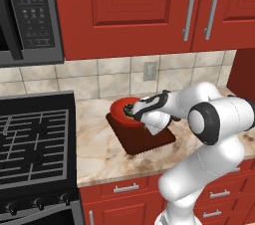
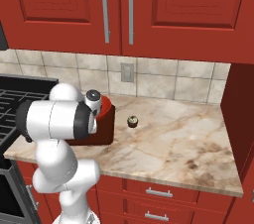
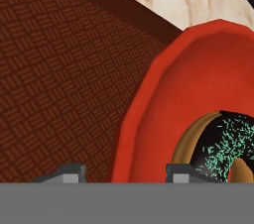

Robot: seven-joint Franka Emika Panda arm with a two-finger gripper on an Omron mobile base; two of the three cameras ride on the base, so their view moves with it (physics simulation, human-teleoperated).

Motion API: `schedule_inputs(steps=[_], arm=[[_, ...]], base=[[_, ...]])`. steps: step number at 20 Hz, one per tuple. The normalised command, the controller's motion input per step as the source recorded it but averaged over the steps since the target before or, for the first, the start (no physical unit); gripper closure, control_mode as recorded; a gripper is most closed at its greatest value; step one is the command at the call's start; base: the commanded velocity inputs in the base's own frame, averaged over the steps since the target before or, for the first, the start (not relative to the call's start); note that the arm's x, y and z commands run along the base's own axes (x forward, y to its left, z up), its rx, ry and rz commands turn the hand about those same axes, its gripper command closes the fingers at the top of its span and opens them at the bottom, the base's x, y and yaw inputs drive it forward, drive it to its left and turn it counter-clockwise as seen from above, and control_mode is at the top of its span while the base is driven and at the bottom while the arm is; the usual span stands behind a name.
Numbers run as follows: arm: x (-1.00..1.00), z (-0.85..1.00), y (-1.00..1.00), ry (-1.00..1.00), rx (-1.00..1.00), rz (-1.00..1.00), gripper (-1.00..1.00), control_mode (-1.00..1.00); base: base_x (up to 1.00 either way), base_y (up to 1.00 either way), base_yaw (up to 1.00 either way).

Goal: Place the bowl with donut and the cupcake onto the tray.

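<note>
Marble table [image 1: 99,144] carried your tray [image 1: 144,142]; your arm reached low and forward, pincer [image 3: 124,171] parted astride the bowl [image 3: 198,94] rim, beside the donut [image 3: 223,143].

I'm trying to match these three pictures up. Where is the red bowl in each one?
Left base view: bowl at centre, on the tray's far end.
Right base view: left of centre, mostly behind the arm.
Hand view: right half.
Shared landmark: the tray.
</note>
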Motion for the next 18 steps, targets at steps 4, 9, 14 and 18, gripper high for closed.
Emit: schedule_inputs(steps=[4, 9, 14, 18], arm=[[0.00, 0.03, -0.05, 0.00, 0.00, 0.00, -1.00, -1.00], [0.00, 0.06, -0.13, 0.00, 0.00, 0.00, -1.00, -1.00], [-0.06, 0.09, -0.20, 0.00, 0.00, 0.01, -1.00, -1.00], [-0.02, 0.18, -0.08, 0.00, 0.00, 0.01, -1.00, -1.00]], base=[[0.00, 0.00, 0.00], [0.00, 0.00, 0.00], [0.00, 0.00, 0.00], [0.00, 0.00, 0.00]])
